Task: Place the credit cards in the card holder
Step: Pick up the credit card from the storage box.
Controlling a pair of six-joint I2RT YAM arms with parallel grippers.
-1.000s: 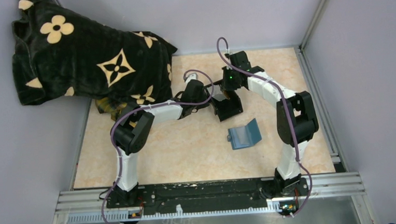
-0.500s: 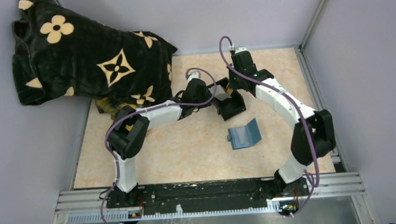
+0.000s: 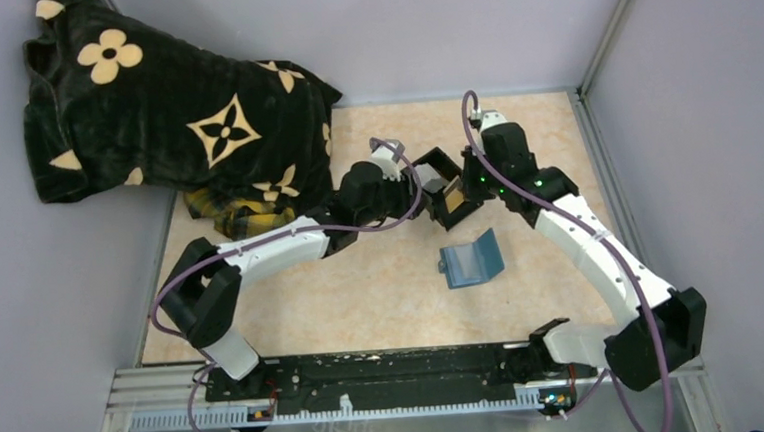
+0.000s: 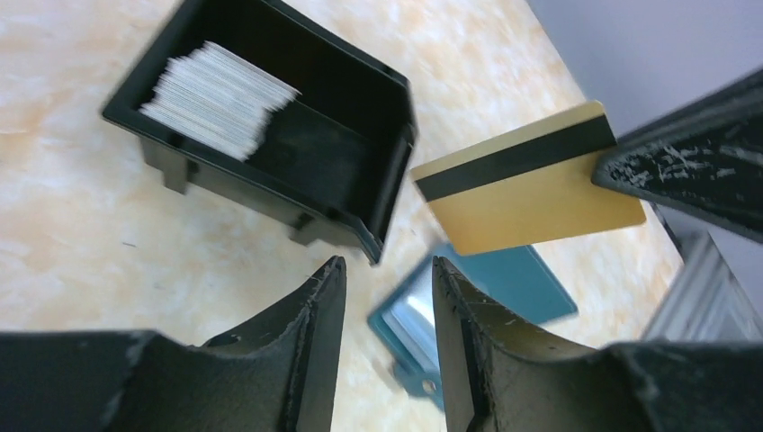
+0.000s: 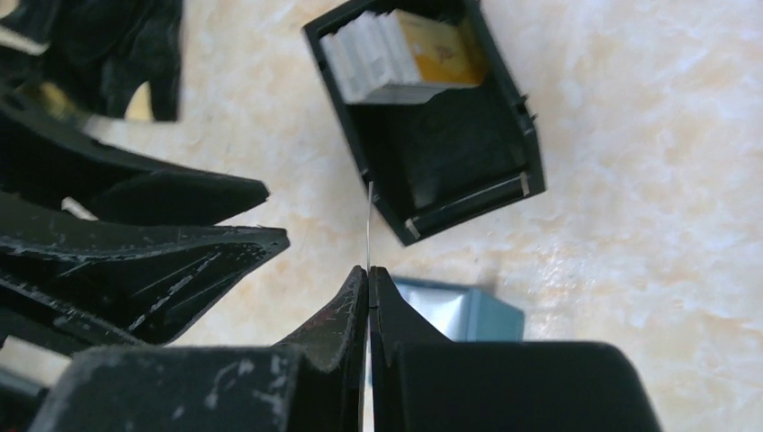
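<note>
The thin gold plastic card [image 4: 526, 189], judged stiff and slippery, is being pinched at one edge by the right gripper [image 5: 369, 273]; the left gripper [image 4: 387, 268] is being held open.

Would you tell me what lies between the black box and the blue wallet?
Only bare table separates box and wallet in the right wrist view; the card pinched by the right end effector hangs near that gap.

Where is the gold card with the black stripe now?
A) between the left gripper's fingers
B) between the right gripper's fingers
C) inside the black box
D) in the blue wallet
B: the right gripper is shut on the edge of the gold card, while the left gripper is open and empty.
</note>
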